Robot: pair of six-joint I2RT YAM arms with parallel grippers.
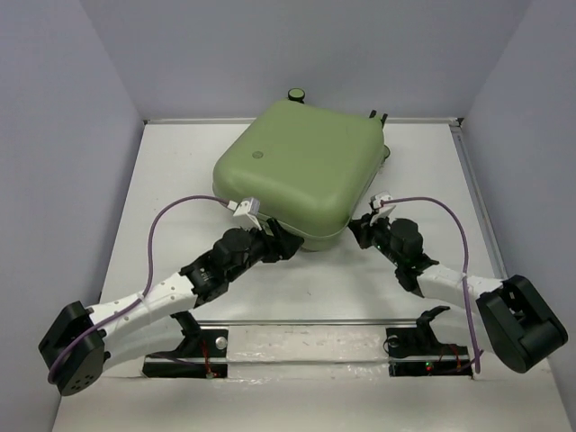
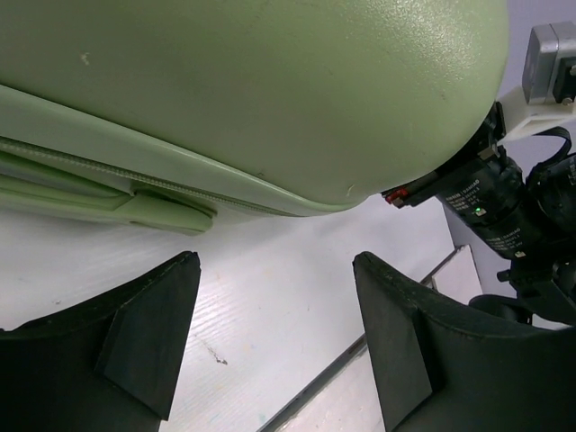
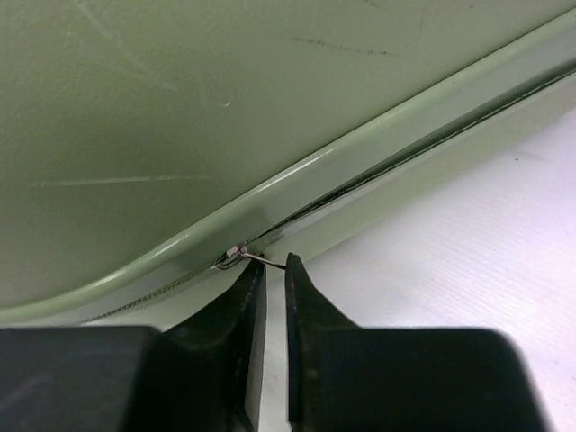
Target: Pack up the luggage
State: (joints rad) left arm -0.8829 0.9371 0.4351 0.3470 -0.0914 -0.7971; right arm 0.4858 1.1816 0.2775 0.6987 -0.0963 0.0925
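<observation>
Obs: right pincer [image 3: 274, 266] closed to a slit on the thin zipper pull [image 3: 241, 257], hold at the very tips only. Risk: the pull slips out once dragged along the zipper track [image 3: 423, 144], worst at the rounded corner; an off-line tug could jam the slider.

Left pincer [image 2: 273, 270] wide open, empty, just beside the shell's near edge, not bracing. Risk: the luggage [image 1: 301, 166], lying lid-down-closed at the middle-back of the desk [image 1: 180, 171], slides or pivots with the pull.
</observation>
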